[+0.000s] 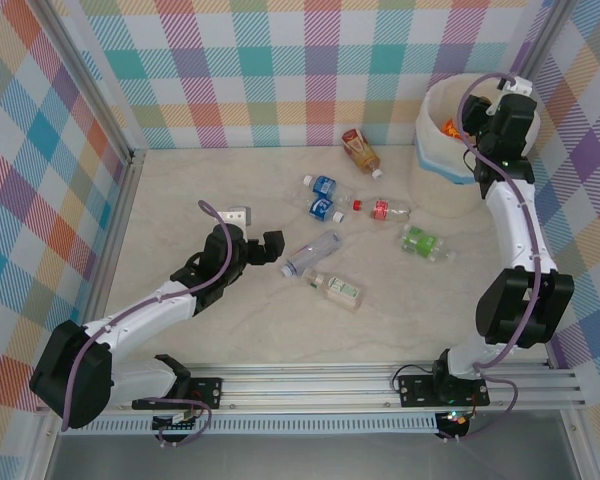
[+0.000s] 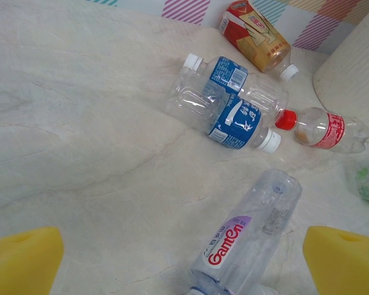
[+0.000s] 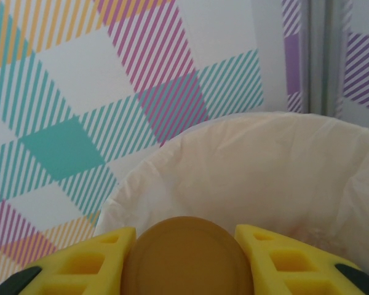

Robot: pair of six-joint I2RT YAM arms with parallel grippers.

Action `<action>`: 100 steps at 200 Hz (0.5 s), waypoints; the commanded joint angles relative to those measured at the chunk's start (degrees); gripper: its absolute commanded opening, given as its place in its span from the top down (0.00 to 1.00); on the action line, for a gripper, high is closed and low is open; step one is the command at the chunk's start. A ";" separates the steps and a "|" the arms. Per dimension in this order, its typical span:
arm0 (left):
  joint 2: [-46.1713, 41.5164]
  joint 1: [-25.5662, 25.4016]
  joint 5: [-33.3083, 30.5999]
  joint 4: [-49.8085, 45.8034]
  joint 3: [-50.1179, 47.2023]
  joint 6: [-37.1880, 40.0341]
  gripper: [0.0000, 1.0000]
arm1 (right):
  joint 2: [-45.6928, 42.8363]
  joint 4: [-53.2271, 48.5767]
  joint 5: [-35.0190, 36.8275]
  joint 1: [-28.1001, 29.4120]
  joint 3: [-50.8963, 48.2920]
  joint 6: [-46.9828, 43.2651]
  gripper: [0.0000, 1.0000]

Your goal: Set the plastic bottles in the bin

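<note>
Several plastic bottles lie on the table: an orange-labelled one (image 1: 361,148) (image 2: 255,31), two blue-labelled ones (image 1: 324,186) (image 1: 323,209) (image 2: 237,123), a red-labelled one (image 1: 380,209) (image 2: 323,128), a green one (image 1: 421,243), a clear one (image 1: 312,252) (image 2: 252,239) and one with a pale label (image 1: 337,289). My left gripper (image 1: 256,230) (image 2: 183,261) stands open just left of the clear bottle, touching nothing. At the back right, my right gripper (image 1: 462,125) (image 3: 184,261) is shut on a brownish bottle (image 3: 184,252), over the bin (image 1: 435,100) (image 3: 264,178).
Checked walls close the table at the back and on both sides. The bin stands in the back right corner, its wall (image 2: 357,67) right of the bottles. The left half of the marble-look table (image 1: 180,200) is bare.
</note>
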 commanded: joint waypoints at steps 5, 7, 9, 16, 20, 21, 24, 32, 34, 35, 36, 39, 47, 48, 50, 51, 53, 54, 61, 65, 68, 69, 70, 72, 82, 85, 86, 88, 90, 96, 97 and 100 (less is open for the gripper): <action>0.26 -0.32 -0.47 0.56 -0.58 -0.42 0.00 | -1.84 -7.75 -11.88 0.53 4.01 2.22 1.00; 0.29 -0.32 -0.41 0.56 -0.58 -0.47 0.00 | -1.82 -7.85 -12.49 0.52 4.12 2.40 1.00; 0.28 -0.32 -0.47 0.56 -0.58 -0.49 0.00 | -1.74 -7.99 -12.97 0.50 4.21 2.57 1.00; 0.28 -0.32 -0.39 0.56 -0.53 -0.41 0.00 | -1.68 -8.21 -14.74 0.55 4.54 3.24 1.00; 0.35 -0.32 -0.41 0.65 -0.58 -0.48 0.00 | -1.64 -8.21 -15.59 0.50 4.71 3.56 1.00; 0.33 -0.32 -0.44 0.65 -0.54 -0.48 0.00 | -1.63 -8.22 -15.75 0.48 4.74 3.59 1.00; 0.35 -0.32 -0.32 0.65 -0.62 -0.47 0.00 | -1.57 -8.24 -16.29 0.51 4.85 3.82 1.00; 0.26 -0.32 -0.34 0.65 -0.59 -0.44 0.00 | -1.46 -7.89 -16.80 0.53 5.03 4.24 1.00; 0.29 -0.32 -0.38 0.65 -0.58 -0.46 0.00 | -1.48 -7.74 -16.67 0.54 4.99 4.35 1.00; 0.30 -0.32 -0.34 0.65 -0.58 -0.43 0.00 | -1.47 -7.64 -16.60 0.55 4.97 4.34 1.00; 0.30 -0.32 -0.33 0.65 -0.58 -0.42 0.00 | -1.46 -7.54 -16.52 0.55 4.92 4.33 1.00; 0.23 -0.32 -0.40 0.65 -0.58 -0.43 0.00 | -1.46 -7.19 -15.99 0.50 4.82 4.47 1.00; 0.19 -0.32 -0.48 0.65 -0.67 -0.49 0.00 | -1.46 -6.02 -13.56 0.54 4.30 4.78 1.00; 0.20 -0.32 -0.44 0.70 -0.67 -0.44 0.00 | -1.46 -5.90 -13.20 0.54 4.23 4.86 1.00; 0.22 -0.32 -0.47 0.68 -0.67 -0.48 0.00 | -1.46 -5.59 -12.34 0.55 4.07 4.97 1.00; 0.22 -0.32 -0.43 0.71 -0.67 -0.49 0.00 | -1.46 -5.51 -11.89 0.55 3.98 5.04 1.00; 0.18 -0.32 -0.47 0.67 -0.71 -0.49 0.00 | -1.41 -5.27 -11.04 0.55 3.87 5.21 0.99; 0.15 -0.32 -0.48 0.66 -0.69 -0.53 0.00 | -1.43 -5.09 -10.40 0.50 3.79 5.30 0.99; 0.13 -0.32 -0.45 0.57 -0.75 -0.51 0.00 | -1.24 -4.04 -6.90 0.54 3.32 5.93 0.98; -0.01 -0.32 -0.44 0.56 -0.82 -0.53 0.00 | -1.13 -3.24 -4.99 0.51 3.01 6.20 0.97; 0.02 -0.32 -0.43 0.56 -0.89 -0.57 0.00 | -1.09 -2.43 -3.67 0.54 2.79 6.25 0.97; 0.03 -0.32 -0.41 0.56 -0.91 -0.58 0.00 | -1.05 -2.26 -3.29 0.55 2.73 6.26 0.97; -0.01 -0.32 -0.40 0.56 -0.88 -0.53 0.00 | -0.99 -1.91 -2.92 0.55 2.61 6.30 0.97; -0.03 -0.32 -0.46 0.52 -0.87 -0.52 0.00 | -0.90 -1.32 -1.95 0.48 2.47 6.36 0.96; -0.12 -0.31 -0.52 0.41 -0.85 -0.57 0.00 | -0.42 2.16 1.87 0.51 1.78 6.38 0.96; -0.13 -0.31 -0.49 0.35 -0.84 -0.56 0.00 | -0.22 3.23 3.06 0.54 1.66 6.29 0.96; -0.09 -0.32 -0.48 0.32 -0.84 -0.52 0.00 | -0.18 3.74 3.42 0.55 1.59 6.27 0.96; -0.10 -0.32 -0.48 0.31 -0.84 -0.57 0.00 | 0.03 4.49 4.38 0.55 1.54 6.26 0.95; -0.06 -0.30 -0.48 0.30 -0.84 -0.51 0.00 | 0.28 5.33 5.15 0.48 1.46 6.26 0.95; -0.12 -0.32 -0.53 0.30 -0.86 -0.55 0.00 | 0.97 7.45 7.68 0.54 1.48 6.22 0.95; -0.13 -0.28 -0.51 0.30 -0.85 -0.47 0.00 | 1.16 7.69 8.06 0.54 1.50 6.20 0.95; -0.13 -0.33 -0.55 0.37 -0.85 -0.47 0.00 | 1.56 8.58 9.21 0.55 1.66 6.18 0.95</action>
